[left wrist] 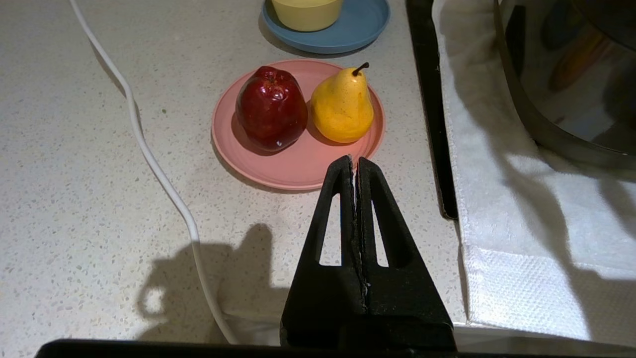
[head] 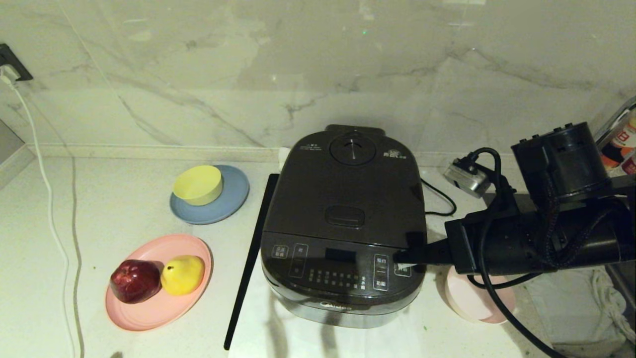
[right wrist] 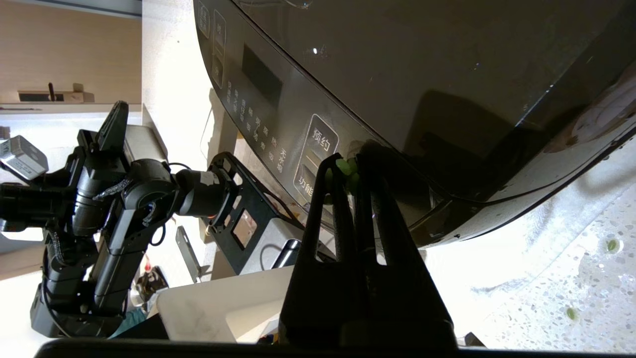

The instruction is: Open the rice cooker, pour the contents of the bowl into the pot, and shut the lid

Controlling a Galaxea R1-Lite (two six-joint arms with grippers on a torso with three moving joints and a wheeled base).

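My right gripper (head: 403,257) has its fingers pressed together with nothing between them except, as the right wrist view shows, a couple of small green bits (right wrist: 344,166) stuck near the tips; it reaches in level from the right and its tips sit at the right end of the control panel (head: 343,271) of the rice cooker (head: 345,223), at or just off the surface, I cannot tell which. The lid (head: 348,191) is down, so I judge the step in hand to be either the opening or the final closing; the stray green bits on the counter (right wrist: 612,245) hint at the latter, but I cannot say. If I am opening, I want the closed tips on the oval latch button (head: 344,216), which lies up and left of where they are now, pressed straight down without nudging the cooker on its white cloth (left wrist: 502,199). The pale pink bowl (head: 474,298) sits on the counter just right of the cooker, under my right arm, its inside mostly in view and looking empty. The pot is out of sight under the lid. The head view alone gives me the latch button, the steam knob and the bowl; the right wrist view alone gives the green bits. The left gripper (left wrist: 356,161), closed and empty, hangs parked above the counter near the pink plate (left wrist: 298,164) with an apple (left wrist: 271,109) and a pear (left wrist: 342,104).
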